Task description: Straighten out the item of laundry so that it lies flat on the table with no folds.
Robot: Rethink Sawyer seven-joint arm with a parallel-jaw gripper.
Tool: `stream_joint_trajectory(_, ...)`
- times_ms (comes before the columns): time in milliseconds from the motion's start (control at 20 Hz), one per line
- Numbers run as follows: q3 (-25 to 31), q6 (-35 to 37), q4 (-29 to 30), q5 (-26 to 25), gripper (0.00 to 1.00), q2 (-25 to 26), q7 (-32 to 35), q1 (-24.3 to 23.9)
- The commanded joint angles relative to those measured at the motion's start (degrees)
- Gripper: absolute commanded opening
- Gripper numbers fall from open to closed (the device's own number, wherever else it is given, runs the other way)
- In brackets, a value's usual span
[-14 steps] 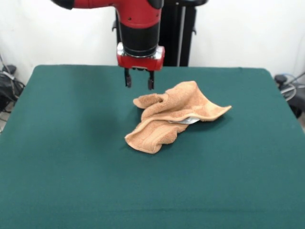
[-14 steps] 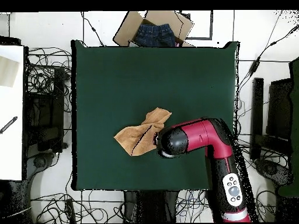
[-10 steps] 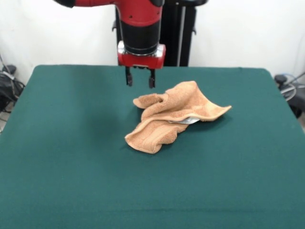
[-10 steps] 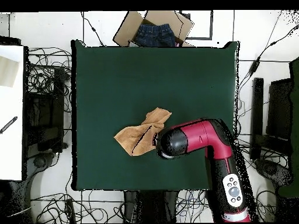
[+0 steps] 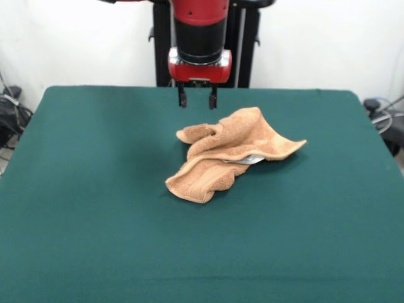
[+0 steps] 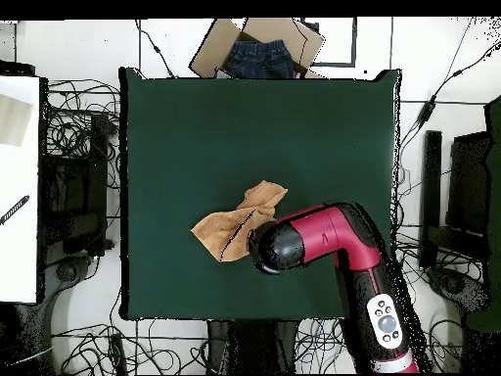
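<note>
While the towel is nowhere near flat, I judge that I am in the approach step, lining up for a first pick and not yet pulling anything.

Going from left to right in the front view: the left part of the table is bare green cloth. Next comes the towel's near-left lobe, a thick doubled wad lying closest to the camera. Just above and behind it sits a small rolled flap at the far-left end of the towel. My gripper hangs above the table on the far side of that flap, apart from the cloth, with its two fingers spread and nothing between them. Further right, the towel rises into a hump, then runs out to a pointed corner that seems lifted off the table. A small white tag peeks from under the fold near the middle.

In the overhead view my arm covers the gripper, and the towel lies beside it, roughly mid-table.

The next move, as I judge it, calls for coming down on one free edge, likely the far edge of the hump, closing on a single layer, then drawing it outward so the folds open. Pinching two layers would only drag the wad along.
</note>
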Motion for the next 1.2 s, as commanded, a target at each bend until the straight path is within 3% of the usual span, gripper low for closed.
stream_joint_trajectory(50, -3.58, -4.42, 0.79, -2.75, 1.0, -1.38, 11.83, 1.25)
stream_joint_trajectory(400, -2.98, -5.98, -3.62, -2.69, 1.0, -4.61, 10.8, 3.66)
stream_joint_trajectory(1200, -1.46, -4.33, -10.09, -2.34, 1.0, -6.3, 13.76, 8.29)
